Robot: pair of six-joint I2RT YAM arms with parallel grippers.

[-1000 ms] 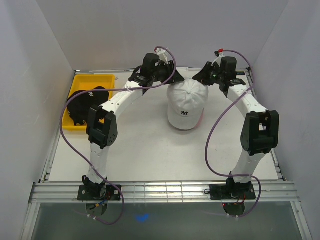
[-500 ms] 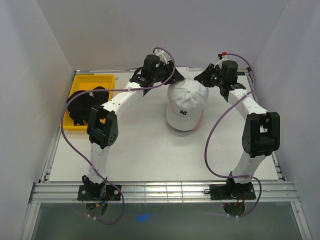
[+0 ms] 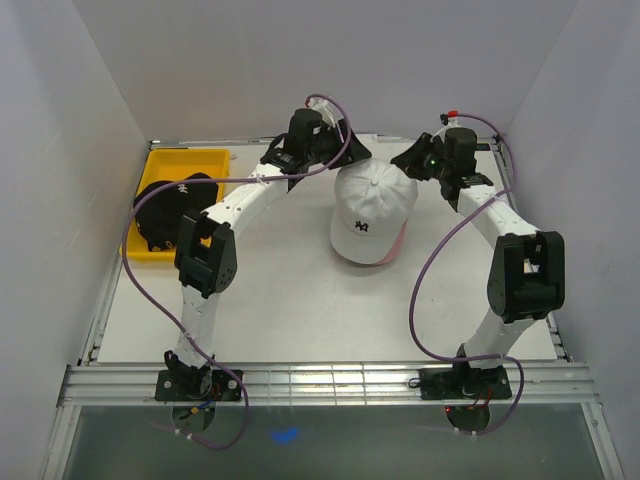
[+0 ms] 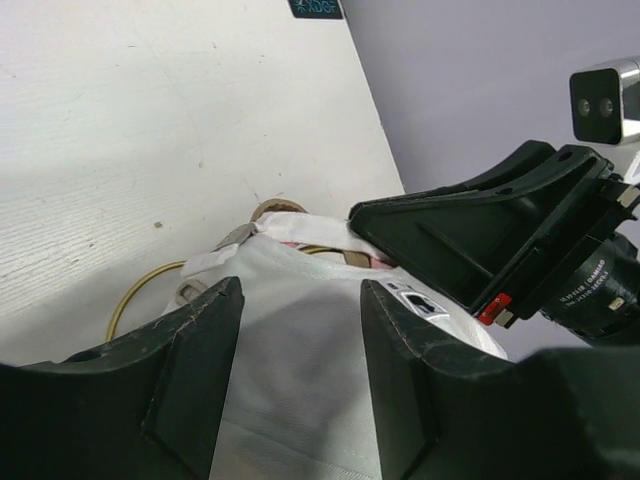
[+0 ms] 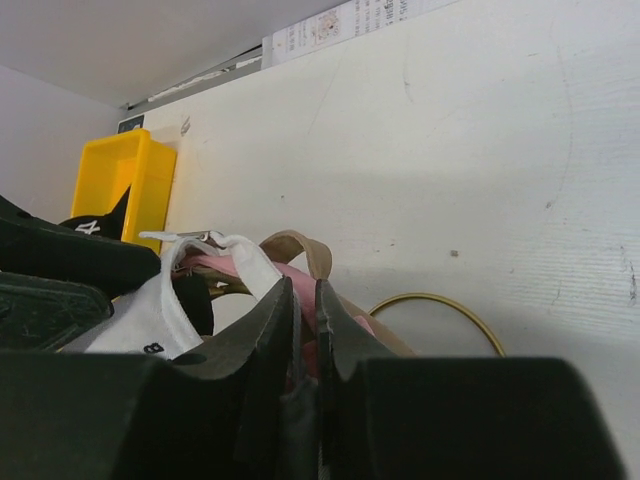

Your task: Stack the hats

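Left gripper [image 4: 300, 300] spread wide over the white hat [image 4: 295, 385]

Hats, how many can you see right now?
4. A white cap tops the middle stack, a pink cap peeks out beneath it, a tan cap shows only its strap there, and a black cap sits in the yellow tray. More could be hidden underneath.

Stacked caps [image 3: 372, 208] on stand [image 4: 138, 287], middle of table [image 3: 280, 300]; lone cap [image 3: 168, 208] in tray [image 3: 190, 160], far left

Diffuse overhead light; soft shadows lie on the table [image 3: 300, 300], and the white hat [image 3: 372, 200] is bright, its seams visible. Wrist views: foreground dark, soft-focused.
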